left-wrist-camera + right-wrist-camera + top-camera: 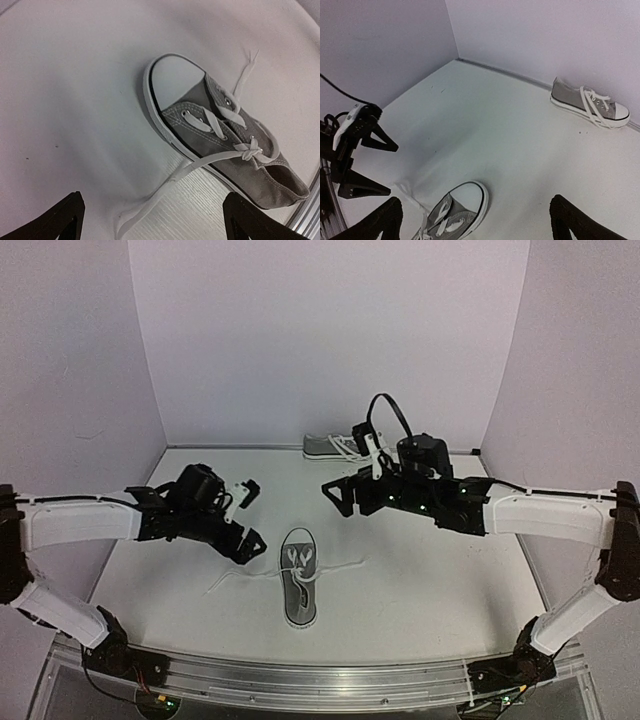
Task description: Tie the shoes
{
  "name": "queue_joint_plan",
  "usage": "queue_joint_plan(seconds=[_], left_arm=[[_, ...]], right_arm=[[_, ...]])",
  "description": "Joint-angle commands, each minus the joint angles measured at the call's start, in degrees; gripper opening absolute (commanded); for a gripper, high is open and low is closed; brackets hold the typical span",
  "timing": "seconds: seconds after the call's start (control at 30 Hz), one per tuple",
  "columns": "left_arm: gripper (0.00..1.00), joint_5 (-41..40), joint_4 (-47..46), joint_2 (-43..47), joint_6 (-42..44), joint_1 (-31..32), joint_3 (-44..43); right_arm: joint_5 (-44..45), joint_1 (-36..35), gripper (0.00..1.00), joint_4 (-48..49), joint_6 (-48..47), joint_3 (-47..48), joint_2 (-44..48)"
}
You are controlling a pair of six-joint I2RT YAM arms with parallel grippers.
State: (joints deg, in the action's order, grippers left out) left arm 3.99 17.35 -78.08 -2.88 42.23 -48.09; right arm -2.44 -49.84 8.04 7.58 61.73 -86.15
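Note:
One grey shoe [298, 580] with a white toe cap lies mid-table, toe pointing away from the arm bases. A small knot [251, 150] sits on its tongue, and its white lace ends [236, 580] trail loose on the table to the left and right. The second shoe [333, 447] stands on its sole against the back wall. My left gripper [251, 516] hovers open just left of the near shoe [225, 132], nothing between its fingers [62, 220]. My right gripper [351, 466] hangs open above and behind it, also holding nothing. The right wrist view shows both shoes [455, 215] [587, 101].
White walls [300, 330] close the table in at the back and sides. A metal rail [320, 680] runs along the near edge between the arm bases. A black cable [390, 410] loops above the right wrist.

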Motion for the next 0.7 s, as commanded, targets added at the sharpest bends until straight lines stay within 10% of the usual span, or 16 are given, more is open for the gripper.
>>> queue_joint_plan(seconds=[0.0,0.67], left_arm=[[0.99,3.89,8.45,-9.95,10.62,0.67,-8.81],[0.56,9.57,7.86,-22.2,24.7,0.81,-10.68]], right_arm=[[-9.28,0.14,0.98,-2.52,-3.08,-0.61,-0.31],[-9.4,3.48,0.98,1.67,6.64,-11.44,8.94]])
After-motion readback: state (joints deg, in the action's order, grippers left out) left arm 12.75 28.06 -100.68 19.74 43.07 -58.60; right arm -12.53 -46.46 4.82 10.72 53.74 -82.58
